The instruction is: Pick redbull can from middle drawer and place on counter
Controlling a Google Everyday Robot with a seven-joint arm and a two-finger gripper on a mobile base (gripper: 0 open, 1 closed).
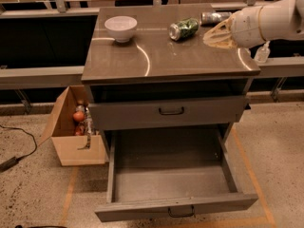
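Observation:
The redbull can (214,17) lies on its side at the back right of the counter (156,56). My gripper (213,36) hangs over the counter's right side, just in front of the can and close against it. It no longer holds the can. The white arm (268,23) comes in from the right. The middle drawer (168,177) is pulled wide open below, and its grey floor is bare. The drawer above it (171,112) is nearly closed, with a black handle.
A white bowl (120,27) stands at the counter's back left. A dented green can (183,28) lies near the back middle. An open cardboard box (76,137) with items sits on the floor left of the cabinet. A black cable (19,151) lies further left.

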